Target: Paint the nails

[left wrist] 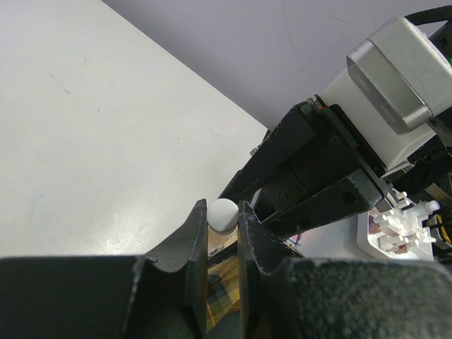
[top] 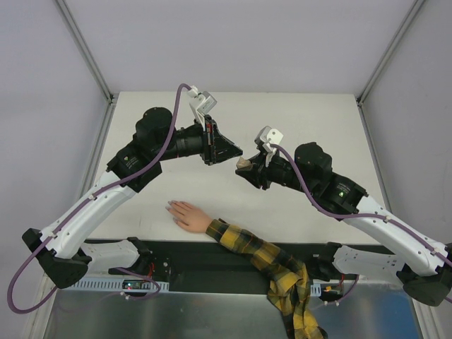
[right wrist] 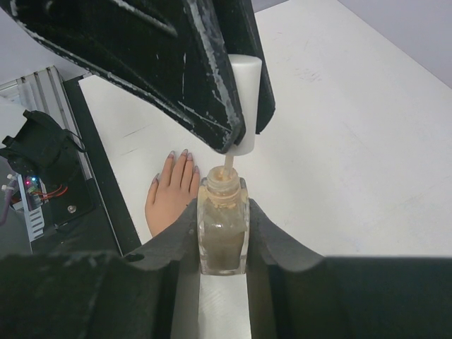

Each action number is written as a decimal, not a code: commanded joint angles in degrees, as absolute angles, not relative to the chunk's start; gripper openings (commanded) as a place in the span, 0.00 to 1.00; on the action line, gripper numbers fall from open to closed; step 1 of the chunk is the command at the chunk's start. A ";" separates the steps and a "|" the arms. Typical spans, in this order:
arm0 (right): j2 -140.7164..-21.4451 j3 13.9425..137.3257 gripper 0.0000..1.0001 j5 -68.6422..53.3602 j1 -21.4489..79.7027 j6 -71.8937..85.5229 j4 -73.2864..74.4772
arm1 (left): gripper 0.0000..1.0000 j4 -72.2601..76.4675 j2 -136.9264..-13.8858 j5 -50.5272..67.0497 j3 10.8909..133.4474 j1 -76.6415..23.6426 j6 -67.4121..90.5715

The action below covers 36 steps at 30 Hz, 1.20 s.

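Nearest the bases, the yellow-and-black plaid sleeve drapes over the near edge. The small flesh-coloured hand at its end lies palm down on the white counter, fingers toward the left arm's side. The pale nails sit at those fingertips, well apart from both arms. Farther out and raised, the right end effector is clamped on a square glass bottle of beige polish, neck up. Just beyond, the left end effector is clamped on the white cylindrical cap. A thin brush stem runs from the cap down into the bottle neck; the bristles are hidden inside. My read: brush loading or withdrawal. To do it well, hold the bottle upright and rigid and pull the cap straight along the stem axis, so nothing side-loads the neck. Wipe the bristles on the rim to shed excess, else it risks dripping on skin or counter. After that comes a long descent to the nails. They're tiny next to either end effector, so go in slow, tip first, with light contact.
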<state>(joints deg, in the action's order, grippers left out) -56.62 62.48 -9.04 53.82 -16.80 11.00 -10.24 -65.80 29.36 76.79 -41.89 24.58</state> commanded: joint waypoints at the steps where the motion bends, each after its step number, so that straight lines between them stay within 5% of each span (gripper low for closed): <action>1: -55.81 64.51 0.00 -10.28 53.70 -17.05 8.70 | 0.00 -10.02 -64.25 27.60 78.57 -41.48 23.38; 36: -54.76 63.54 0.00 -8.61 53.70 -16.26 7.56 | 0.00 -11.86 -62.49 27.51 78.14 -40.61 22.24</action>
<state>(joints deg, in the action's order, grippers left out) -56.55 62.46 -9.02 53.82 -16.73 11.00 -11.49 -64.42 28.86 76.79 -41.39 23.33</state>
